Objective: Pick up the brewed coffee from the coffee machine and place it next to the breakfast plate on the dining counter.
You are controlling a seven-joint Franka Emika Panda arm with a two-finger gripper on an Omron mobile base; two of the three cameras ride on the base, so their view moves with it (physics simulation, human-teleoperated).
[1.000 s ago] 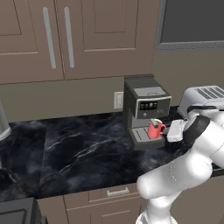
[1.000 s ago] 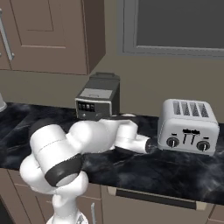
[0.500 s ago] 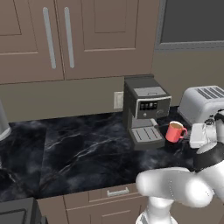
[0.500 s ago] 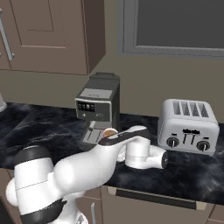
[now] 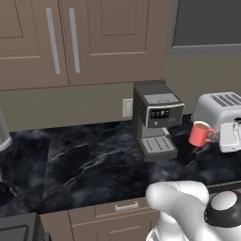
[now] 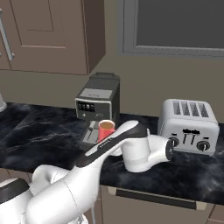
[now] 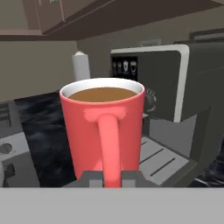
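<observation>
The brewed coffee, a red mug (image 5: 201, 134) with brown liquid, hangs above the wall counter just right of the coffee machine (image 5: 156, 115), off its grey drip tray (image 5: 158, 147). My gripper (image 5: 215, 135) comes in from the right and is shut on the mug's side handle. In the hand view the mug (image 7: 103, 124) is upright and close, its handle (image 7: 109, 148) pinched between my gripper (image 7: 109, 178) fingers, with the coffee machine (image 7: 166, 83) behind it. From the right base the mug (image 6: 106, 129) shows in front of the machine (image 6: 98, 104), behind my forearm. The breakfast plate and dining counter are out of view.
A white slotted toaster (image 5: 220, 108) stands just behind and right of the mug, also the toaster (image 6: 189, 124). The black marble wall counter (image 5: 84, 164) stretches left of the machine. Brown upper cabinets (image 5: 61, 42) hang above. A grey cylinder (image 5: 4, 129) stands at the far left.
The mug has come off the drip tray and travelled right with my gripper, which stays shut on its handle. The arm has swung right toward the toaster.
</observation>
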